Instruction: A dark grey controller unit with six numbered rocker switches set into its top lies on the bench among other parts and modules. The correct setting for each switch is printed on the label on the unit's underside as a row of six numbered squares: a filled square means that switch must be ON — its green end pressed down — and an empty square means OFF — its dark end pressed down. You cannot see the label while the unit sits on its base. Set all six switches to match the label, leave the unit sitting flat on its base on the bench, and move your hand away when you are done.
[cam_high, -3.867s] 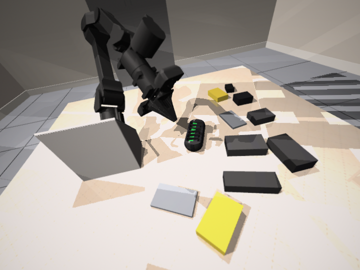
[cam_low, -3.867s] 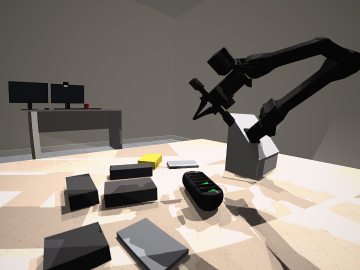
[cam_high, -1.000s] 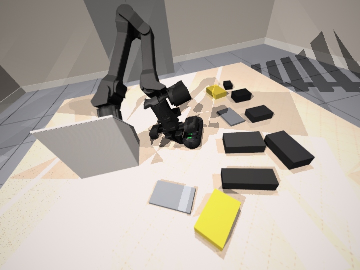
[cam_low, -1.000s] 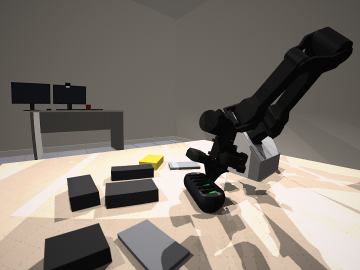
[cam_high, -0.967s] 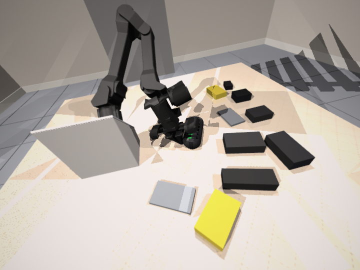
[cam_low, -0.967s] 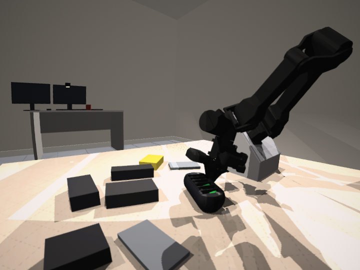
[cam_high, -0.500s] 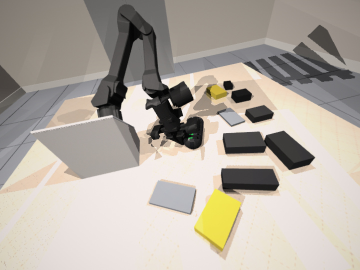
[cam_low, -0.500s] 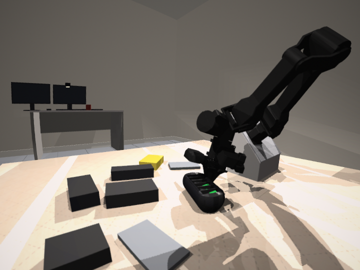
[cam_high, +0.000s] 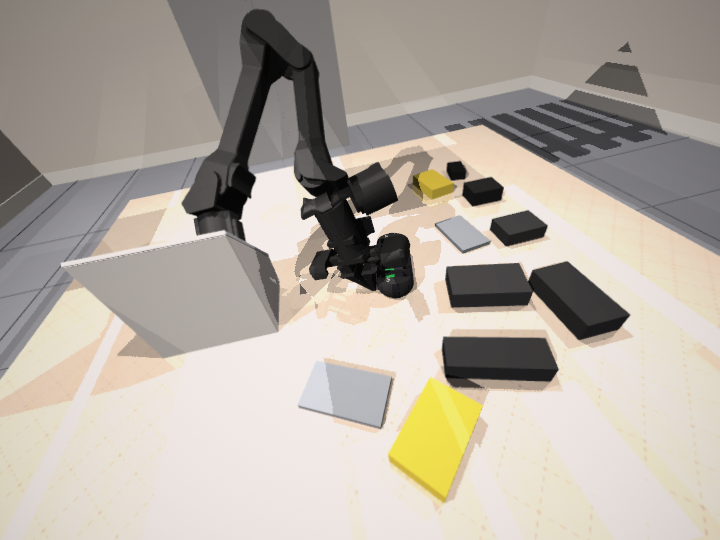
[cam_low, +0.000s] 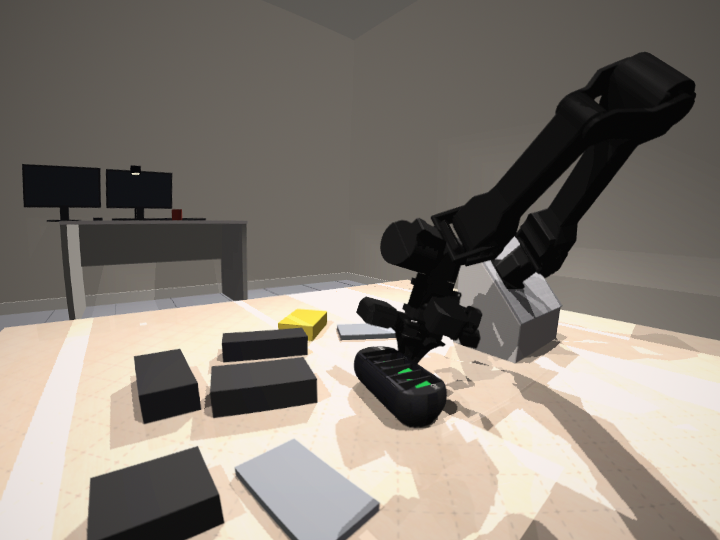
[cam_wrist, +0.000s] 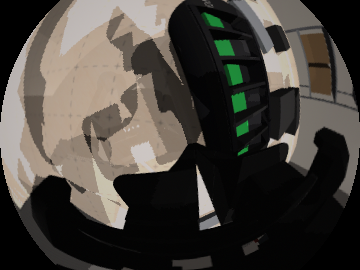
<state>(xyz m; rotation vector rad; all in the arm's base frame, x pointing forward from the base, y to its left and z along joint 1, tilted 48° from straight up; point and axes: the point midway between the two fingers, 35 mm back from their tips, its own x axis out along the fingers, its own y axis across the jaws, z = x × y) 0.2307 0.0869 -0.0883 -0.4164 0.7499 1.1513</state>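
Note:
The dark grey controller unit (cam_high: 397, 285) (cam_low: 427, 406) (cam_wrist: 192, 62) sits on its base on the bench, rocker switches up. Its label is hidden underneath. The wrist view shows a row of green rocker ends on the side toward the bare bench at left; the lowest is partly hidden by a finger. The exterior view plainly shows green on two rockers near one end. My gripper (cam_high: 373, 288) (cam_low: 415, 358) (cam_wrist: 192, 147) is shut and empty, pointing down at the unit's robot-side long edge. Whether the tips touch it I cannot tell.
Several black blocks (cam_high: 488, 284) (cam_low: 261, 386) lie beyond the unit. Flat grey plates (cam_high: 348, 395) (cam_low: 305, 488) and yellow blocks (cam_high: 436, 435) (cam_low: 302, 321) lie around. A large grey slanted box (cam_high: 180, 296) (cam_low: 537, 334) stands near the arm's base.

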